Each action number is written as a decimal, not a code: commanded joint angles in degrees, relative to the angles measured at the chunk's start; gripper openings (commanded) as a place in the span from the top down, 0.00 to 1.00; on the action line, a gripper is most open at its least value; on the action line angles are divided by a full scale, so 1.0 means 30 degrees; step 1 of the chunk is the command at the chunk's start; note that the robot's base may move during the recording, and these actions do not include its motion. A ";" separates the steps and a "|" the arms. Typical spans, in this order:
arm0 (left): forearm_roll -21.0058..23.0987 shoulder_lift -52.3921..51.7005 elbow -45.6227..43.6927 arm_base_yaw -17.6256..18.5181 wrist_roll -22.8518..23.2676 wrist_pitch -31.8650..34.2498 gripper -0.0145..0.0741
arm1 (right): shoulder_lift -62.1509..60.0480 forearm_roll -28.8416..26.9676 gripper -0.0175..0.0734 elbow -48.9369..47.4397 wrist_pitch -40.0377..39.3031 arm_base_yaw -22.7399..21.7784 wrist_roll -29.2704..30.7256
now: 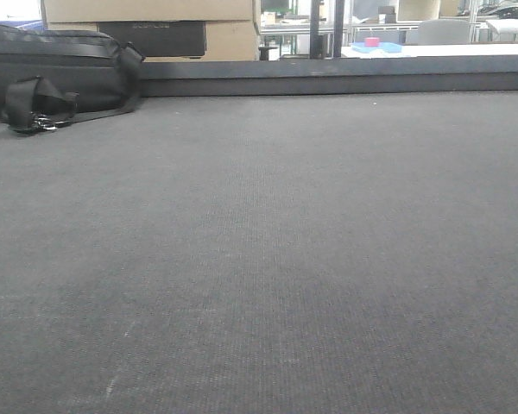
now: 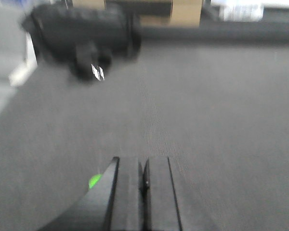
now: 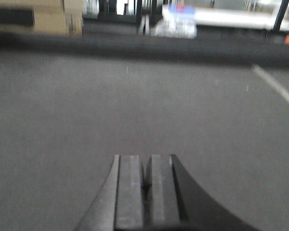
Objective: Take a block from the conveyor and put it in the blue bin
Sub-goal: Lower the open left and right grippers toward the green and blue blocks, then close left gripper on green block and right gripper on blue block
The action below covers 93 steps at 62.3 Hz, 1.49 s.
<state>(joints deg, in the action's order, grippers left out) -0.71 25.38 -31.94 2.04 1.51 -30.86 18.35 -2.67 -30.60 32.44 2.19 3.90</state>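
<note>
The conveyor (image 1: 268, 259) is a wide dark grey woven belt that fills the front view, edged at the back by a dark raised rail (image 1: 345, 76). A small green block lies on the belt in the left wrist view, partly hidden by the gripper's fingers. Far behind the rail, a small pink block (image 1: 372, 41) sits on something blue (image 1: 387, 48); in the right wrist view it is a blurred blue shape (image 3: 179, 12). My left gripper (image 2: 143, 166) is shut and empty low over the belt (image 2: 207, 120). My right gripper (image 3: 145, 163) is shut and empty over the belt (image 3: 135, 106). Neither gripper shows in the front view.
A black strapped bag (image 1: 56, 73) rests on the belt at the far left, also in the left wrist view (image 2: 86, 36). Cardboard boxes (image 1: 155, 21) stand behind the rail. A pale line (image 3: 277, 86) crosses the right wrist view at the right.
</note>
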 commanded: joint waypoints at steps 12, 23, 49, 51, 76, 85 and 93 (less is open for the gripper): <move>0.0238 0.7807 -0.5058 -0.0058 0.0068 -0.4456 0.96 | 0.7161 -0.0167 0.99 -0.4305 0.4489 -0.0075 0.0019; 0.0348 1.1178 -0.6576 -0.0058 0.0068 -0.4534 0.96 | 1.1148 -0.0301 0.99 -0.6486 0.7883 -0.0075 0.0019; 0.0627 1.4966 -0.7796 -0.0058 0.0099 -0.7206 0.96 | 1.7287 -0.1545 0.98 -0.8273 1.0035 -0.0075 -0.0360; 0.0627 1.5014 -0.7796 -0.0058 0.0099 -0.7206 0.96 | 1.7568 -0.1545 0.97 -0.8490 1.0081 -0.0075 -0.0350; 0.0627 1.5297 -0.7796 -0.0058 0.0099 -0.6971 0.96 | 1.9981 -0.1000 0.97 -0.9670 0.9342 0.1107 -0.0833; 0.0627 1.5297 -0.7796 -0.0058 0.0099 -0.6783 0.96 | 2.0797 -0.0661 0.78 -0.9670 0.9370 0.1432 -0.0833; 0.0627 1.5297 -0.7796 -0.0058 0.0099 -0.6783 0.96 | 2.1291 -0.0309 0.47 -0.9670 0.9406 0.1432 -0.0833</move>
<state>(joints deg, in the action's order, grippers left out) 0.66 71.33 -54.78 2.04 1.51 -51.98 81.47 -5.22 -59.12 61.02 6.41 1.48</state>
